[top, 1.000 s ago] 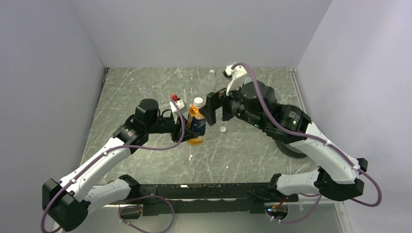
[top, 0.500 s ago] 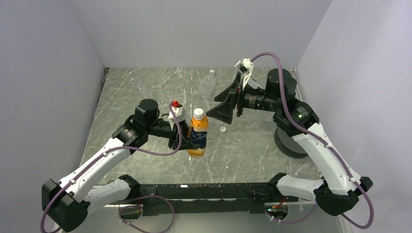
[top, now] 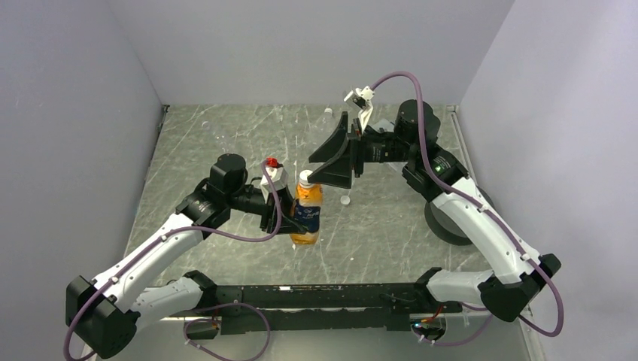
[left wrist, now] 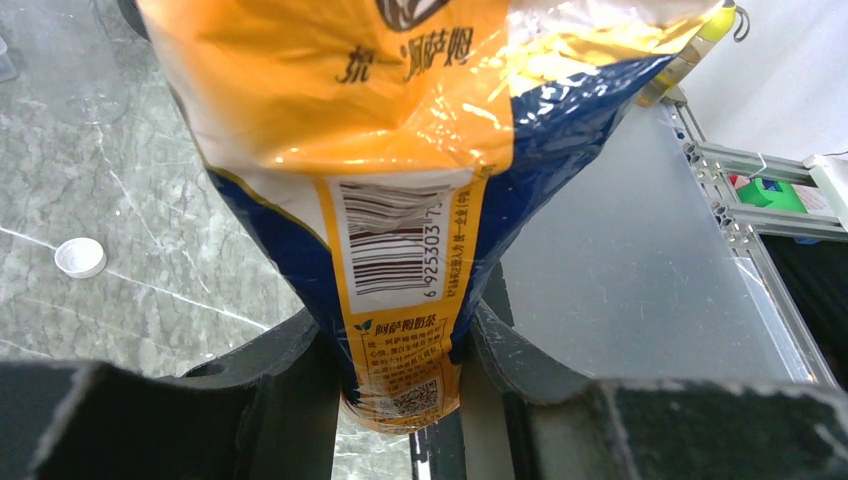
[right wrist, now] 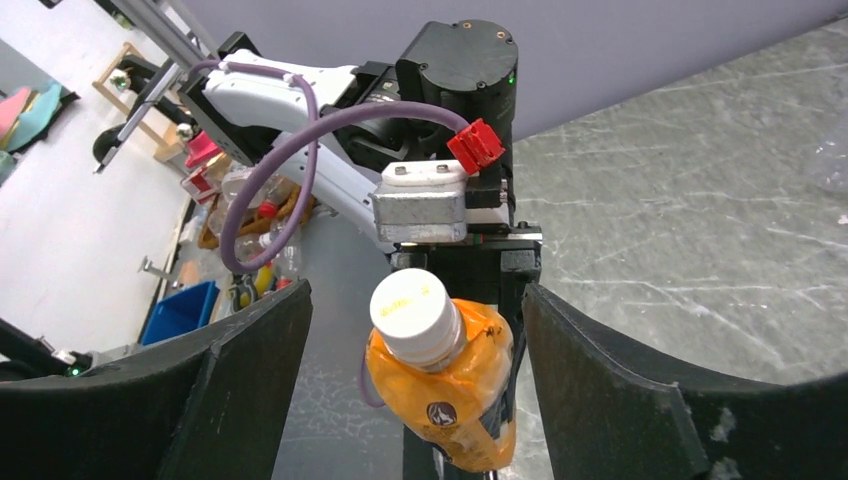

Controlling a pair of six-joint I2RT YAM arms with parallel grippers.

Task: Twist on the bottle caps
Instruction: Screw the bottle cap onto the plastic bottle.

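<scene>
My left gripper [top: 290, 213] is shut on the orange-amber bottle [top: 305, 213] and holds it upright above the table. Its blue and yellow label fills the left wrist view [left wrist: 400, 200], pinched between my two fingers [left wrist: 290, 390]. A white cap [top: 306, 179] sits on the bottle's neck; it also shows in the right wrist view [right wrist: 412, 313]. My right gripper [top: 325, 167] is open and comes at the cap from the right, one finger on each side of it, not touching [right wrist: 410, 400]. A loose white cap [top: 344, 200] lies on the table right of the bottle, also in the left wrist view [left wrist: 80, 258].
A large black disc [top: 448, 222] lies at the right, under my right arm. A clear bottle with a white cap [top: 328, 111] on it lies near the back wall. Grey walls close in the table on three sides.
My right arm has swung back and turned, and its open gripper now points left at the bottle's cap. My left gripper has tilted the bottle slightly while still holding it.
</scene>
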